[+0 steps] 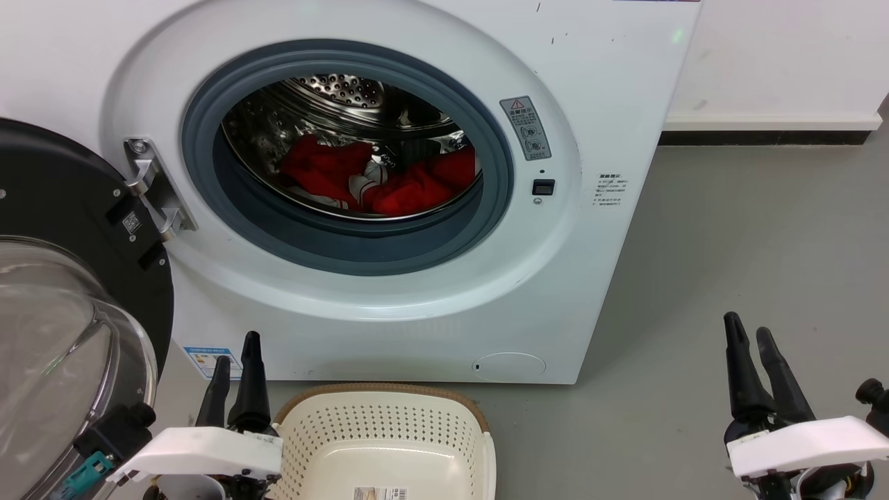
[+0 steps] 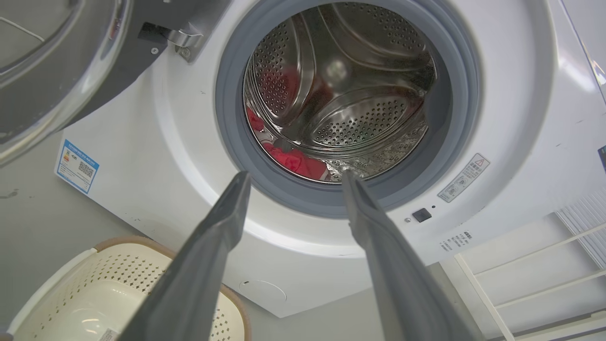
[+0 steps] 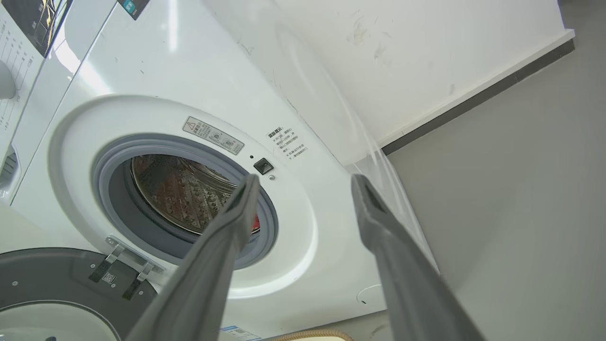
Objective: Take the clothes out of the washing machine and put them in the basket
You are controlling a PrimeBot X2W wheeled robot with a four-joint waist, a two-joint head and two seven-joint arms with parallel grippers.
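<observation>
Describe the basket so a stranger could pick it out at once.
Find the big white washing machine. On the grey floor in front of it sits the basket. It alone is cream-white perforated plastic with a brown rim.

You see bright red clothes [image 1: 417, 191], one with white stripes, in a silver dotted drum [image 1: 340, 90]; your washing machine [image 1: 597, 83] is white, its ring [image 1: 205, 173] grey, the basket [image 1: 389, 423] cream with a brown rim.

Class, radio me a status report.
Left hand, right hand open. Soft red clothes inside white washing machine. Cream perforated plastic basket below. Black-rimmed glass door open.
</observation>
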